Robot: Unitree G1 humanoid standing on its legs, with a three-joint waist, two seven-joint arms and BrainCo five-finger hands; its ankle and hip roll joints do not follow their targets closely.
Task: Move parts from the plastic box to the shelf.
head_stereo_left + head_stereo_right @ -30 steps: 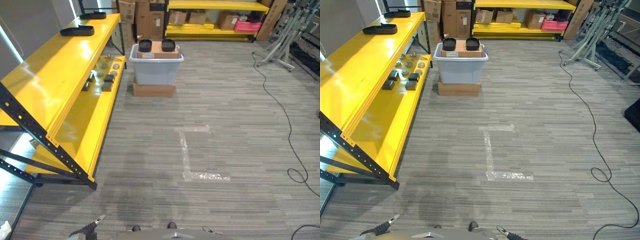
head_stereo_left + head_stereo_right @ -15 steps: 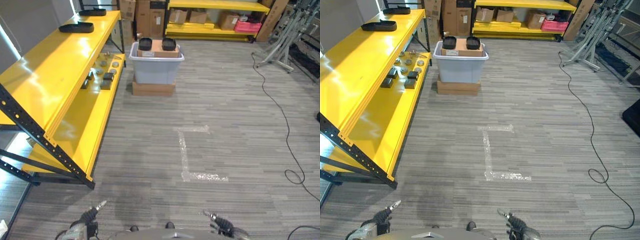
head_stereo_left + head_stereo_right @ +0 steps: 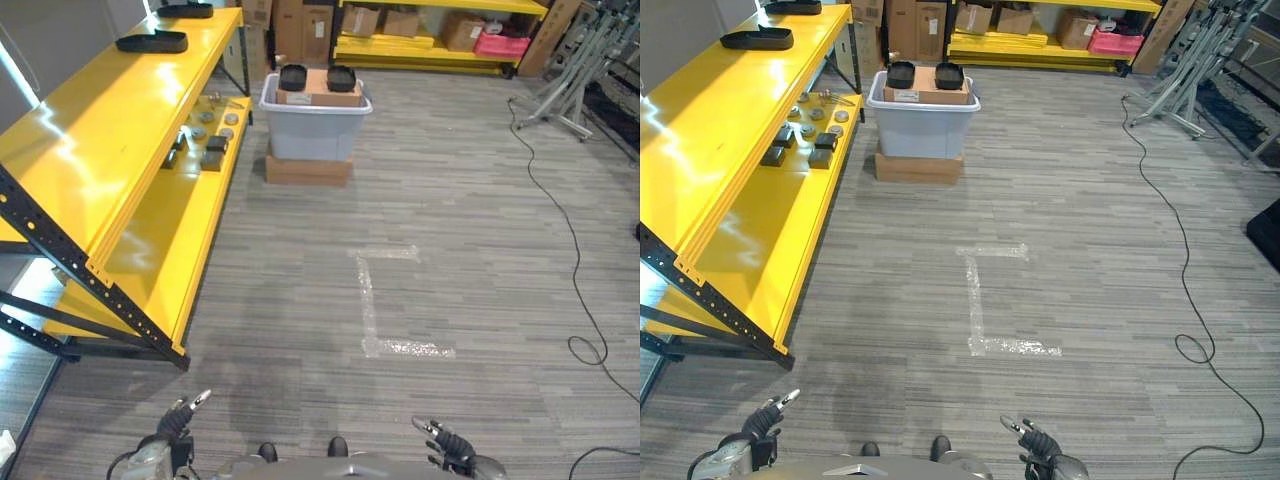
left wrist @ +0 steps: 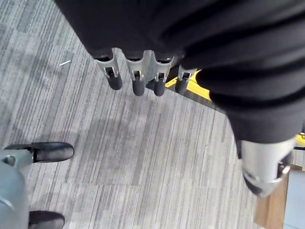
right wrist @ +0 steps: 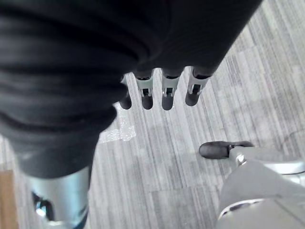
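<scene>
A grey plastic box [image 3: 315, 128] stands far ahead on a flat cardboard box [image 3: 308, 169]. On top of it lie two black parts [image 3: 293, 76] and a piece of cardboard. To the left runs the yellow shelf [image 3: 95, 140], with several small dark and round parts [image 3: 207, 148] on its lower level and black trays [image 3: 152, 42] on its top. My left hand [image 3: 172, 428] and right hand [image 3: 447, 446] hang low at the near edge, far from the box. In the wrist views the left fingers [image 4: 138, 81] and right fingers [image 5: 164, 93] are straight, holding nothing.
A C-shaped tape mark [image 3: 372, 300] lies on the grey floor between me and the box. A second yellow rack [image 3: 430, 45] with cardboard boxes lines the back wall. Metal stands [image 3: 575, 75] sit at the far right.
The camera has shifted a little, so the whole scene has slid. Both hands have come up further into view at the bottom edge.
</scene>
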